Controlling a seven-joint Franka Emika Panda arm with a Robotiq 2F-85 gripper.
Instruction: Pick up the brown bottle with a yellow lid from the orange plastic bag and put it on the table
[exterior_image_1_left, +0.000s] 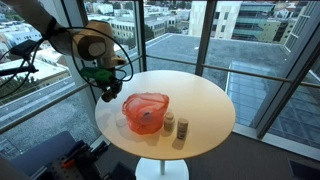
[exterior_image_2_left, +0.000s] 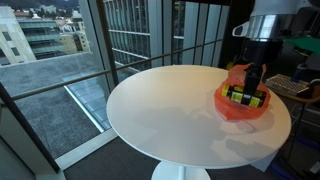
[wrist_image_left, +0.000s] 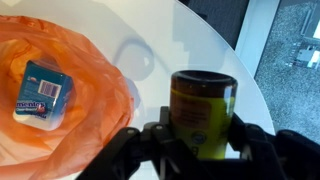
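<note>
In the wrist view my gripper (wrist_image_left: 203, 140) is shut on the brown bottle (wrist_image_left: 203, 110), which has a yellow label and lies sideways between the fingers above the white table (wrist_image_left: 200, 40). Its lid colour does not show from this angle. The orange plastic bag (wrist_image_left: 70, 80) lies to the left, open, with a blue-labelled packet (wrist_image_left: 42, 92) inside. In an exterior view the gripper (exterior_image_1_left: 106, 92) hangs beside the bag (exterior_image_1_left: 147, 110) near the table edge. In an exterior view the gripper (exterior_image_2_left: 246, 92) overlaps the bag (exterior_image_2_left: 243, 110).
Two small bottles (exterior_image_1_left: 168, 124) (exterior_image_1_left: 182, 130) stand on the round white table (exterior_image_1_left: 200, 100) next to the bag. The table (exterior_image_2_left: 170, 110) sits by floor-to-ceiling windows. A chair and equipment (exterior_image_1_left: 70, 155) stand below the arm.
</note>
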